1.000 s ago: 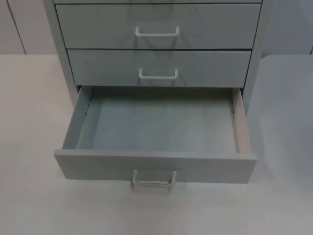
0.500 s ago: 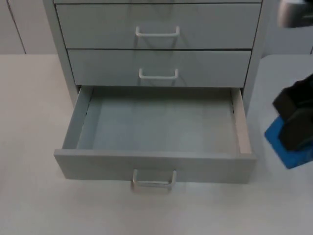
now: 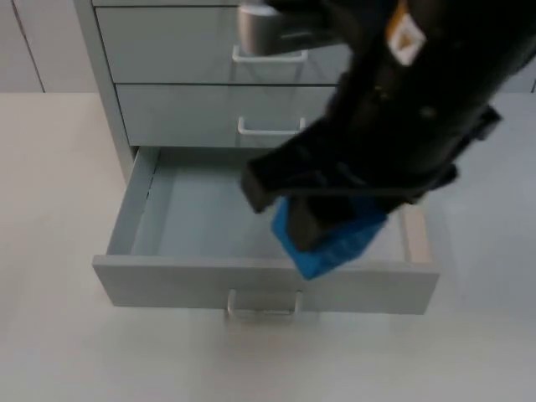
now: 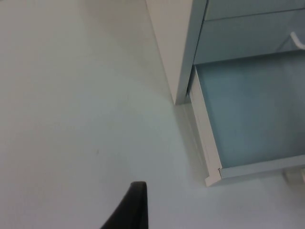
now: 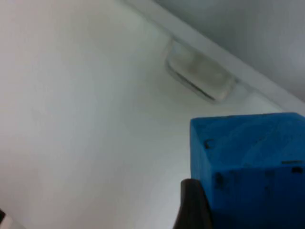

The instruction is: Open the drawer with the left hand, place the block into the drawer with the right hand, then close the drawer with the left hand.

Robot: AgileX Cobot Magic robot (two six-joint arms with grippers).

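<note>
Already the bottom drawer (image 3: 134, 219) stands pulled out of the cabinet (image 3: 105, 75), so opening is done; dropping the block in and closing remain. In the top view the right gripper (image 3: 322, 219), at the centre right of the frame, is clenched on the blue block (image 3: 335, 244), which hangs over the drawer's front right part, not yet on its floor as far as I can judge. The drawer handle (image 5: 200, 76) lies nearer the camera than the block. The left gripper (image 4: 129, 210) waits over the bare table (image 4: 71, 95) beside the cabinet; its jaws are open.
</note>
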